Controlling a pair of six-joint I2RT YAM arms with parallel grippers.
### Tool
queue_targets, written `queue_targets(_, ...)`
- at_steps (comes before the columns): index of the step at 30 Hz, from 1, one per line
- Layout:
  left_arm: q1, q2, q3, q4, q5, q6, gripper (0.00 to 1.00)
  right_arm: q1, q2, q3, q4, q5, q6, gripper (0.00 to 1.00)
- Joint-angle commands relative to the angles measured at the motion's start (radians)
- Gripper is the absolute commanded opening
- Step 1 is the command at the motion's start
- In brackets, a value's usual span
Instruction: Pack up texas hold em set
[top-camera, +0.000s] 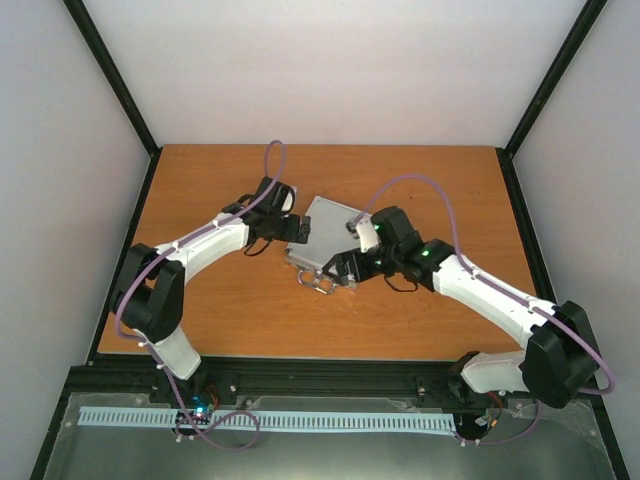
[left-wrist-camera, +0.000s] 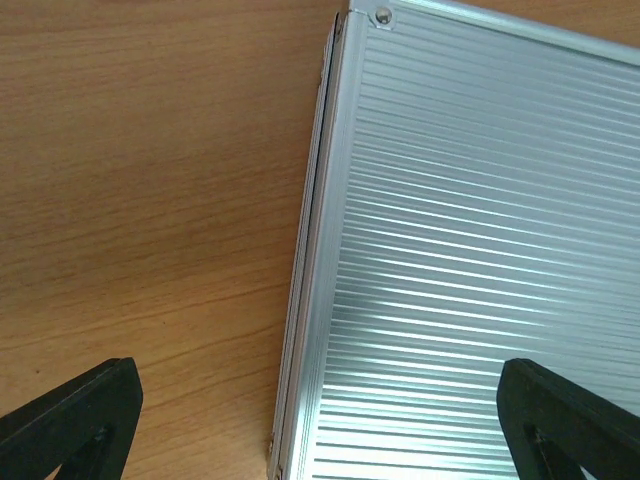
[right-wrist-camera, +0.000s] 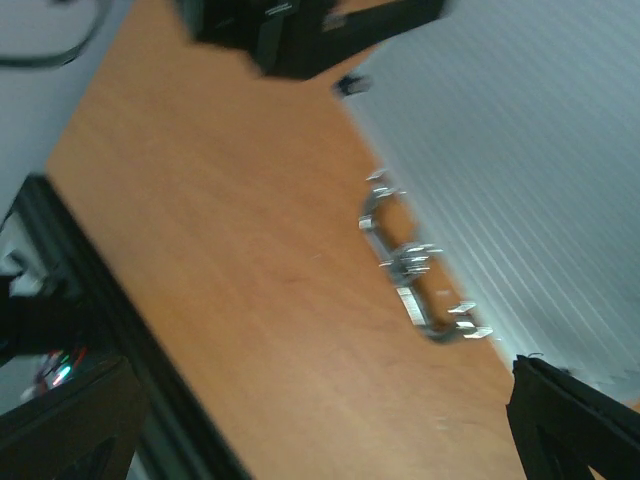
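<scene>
Ribbed silver aluminium case (top-camera: 325, 235) sits shut mid-table. Left gripper (left-wrist-camera: 320, 425) over its edge and right gripper (right-wrist-camera: 320, 430) near the metal handle (right-wrist-camera: 410, 265), both jaws spread wide, empty. Looks stiff, slick, probably hefty, so I'd grab the handle

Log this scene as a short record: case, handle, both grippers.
case: shut, lying flat on table
handle: on case's near side
left gripper: open, above case's left edge, holding nothing
right gripper: open, by the handle, holding nothing
contents: not visible
</scene>
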Motion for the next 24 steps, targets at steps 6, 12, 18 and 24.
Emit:
queue_targets(6,-0.016,0.038,-0.044,0.091,0.045,-0.009,1.0,0.188,0.109,-0.037,0.146,-0.092,0.055,1.0)
queue_targets(12,-0.022,0.089,-0.054,0.111,0.057,0.004,1.0,0.21,0.209,-0.059,0.221,-0.072,0.077,1.0)
queue_targets(18,-0.022,0.109,-0.073,0.122,0.054,0.008,1.0,0.217,0.284,-0.051,0.281,-0.044,0.083,1.0)
queue_targets(24,-0.022,0.108,-0.088,0.12,0.043,0.012,1.0,0.219,0.309,-0.06,0.322,0.061,0.122,1.0)
